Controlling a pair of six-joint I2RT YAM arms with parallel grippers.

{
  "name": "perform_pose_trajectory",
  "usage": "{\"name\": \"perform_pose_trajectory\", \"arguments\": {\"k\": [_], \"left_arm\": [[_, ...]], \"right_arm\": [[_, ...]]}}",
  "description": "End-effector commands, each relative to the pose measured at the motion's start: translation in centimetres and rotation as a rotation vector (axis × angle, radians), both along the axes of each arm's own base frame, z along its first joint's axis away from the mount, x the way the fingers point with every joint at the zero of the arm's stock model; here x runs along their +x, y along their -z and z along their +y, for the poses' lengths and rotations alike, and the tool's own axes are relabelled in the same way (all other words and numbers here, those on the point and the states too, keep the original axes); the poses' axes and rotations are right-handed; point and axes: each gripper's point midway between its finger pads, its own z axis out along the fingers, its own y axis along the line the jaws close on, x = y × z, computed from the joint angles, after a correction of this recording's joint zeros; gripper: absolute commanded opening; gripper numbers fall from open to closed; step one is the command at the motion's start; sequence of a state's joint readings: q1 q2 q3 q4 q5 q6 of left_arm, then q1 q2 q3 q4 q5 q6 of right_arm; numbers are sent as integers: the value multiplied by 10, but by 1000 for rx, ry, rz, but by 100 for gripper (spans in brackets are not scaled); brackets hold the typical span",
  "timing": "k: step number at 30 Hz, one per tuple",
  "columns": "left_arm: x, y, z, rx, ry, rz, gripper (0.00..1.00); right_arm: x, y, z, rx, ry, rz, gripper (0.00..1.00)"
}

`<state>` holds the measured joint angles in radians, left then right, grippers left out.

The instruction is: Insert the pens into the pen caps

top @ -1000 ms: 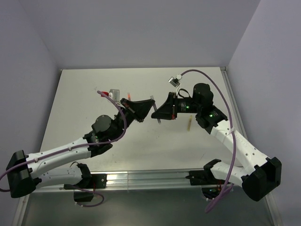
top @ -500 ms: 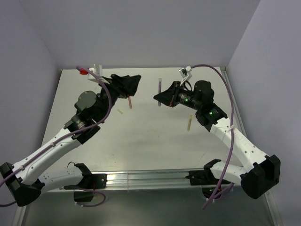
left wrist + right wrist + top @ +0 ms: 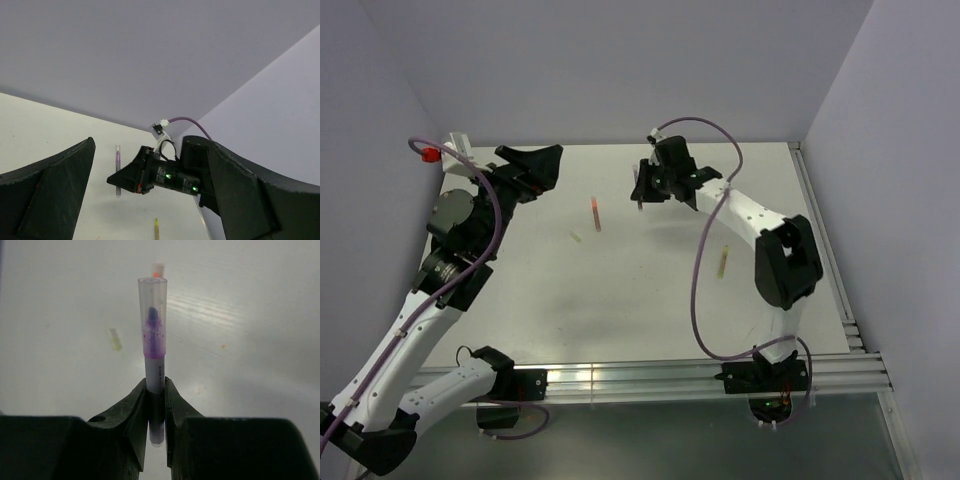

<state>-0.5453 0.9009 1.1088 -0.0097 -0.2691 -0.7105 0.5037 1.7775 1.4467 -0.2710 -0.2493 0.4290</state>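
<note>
Capped purple pen [image 3: 155,360] is clamped in the right end effector [image 3: 156,390]; left end effector [image 3: 542,168] is spread empty. Yellow pen [image 3: 723,260], centre right, and loose cap [image 3: 576,237] probably get tackled next.

The middle pen [image 3: 594,213] lies on the bench [image 3: 650,290], with a loose cap [image 3: 576,237] just left of it and nearer the arms. The right-hand pen [image 3: 723,260] lies well apart to the right. Farther back, between those two, the right claw [image 3: 638,192] pinches the held pen [image 3: 153,367]. The left claw [image 3: 540,167] hangs at the far left.
</note>
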Motion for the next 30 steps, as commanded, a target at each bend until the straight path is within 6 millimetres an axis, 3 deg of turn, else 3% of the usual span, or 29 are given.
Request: {"name": "perform_pose_trajectory", "arguments": {"k": [1,5,6,8,9,16,21,25,30], "left_arm": [[-3,10,1,0,56,27,98],[2,24,9,23,22,69,92],[3,27,9,30,21,77,91],[2,32,9,44,28,94,89],[2,33,9,50,32,97,88],[0,47,6,74,57,124,87],[0,51,2,92,74,129,87],[1,56,0,105,86,136,86],[2,63,-2,113,100,147,86]], "right_arm": [[28,9,3,-123,10,-14,0],[49,40,19,-206,-8,32,0],[47,67,20,-257,-19,88,0],[58,71,24,-290,-3,78,0],[57,88,24,-317,-3,112,0],[61,113,21,-382,28,144,0],[57,130,24,-398,24,169,7],[55,137,24,-403,25,183,19],[57,144,25,-403,30,193,25]]}}
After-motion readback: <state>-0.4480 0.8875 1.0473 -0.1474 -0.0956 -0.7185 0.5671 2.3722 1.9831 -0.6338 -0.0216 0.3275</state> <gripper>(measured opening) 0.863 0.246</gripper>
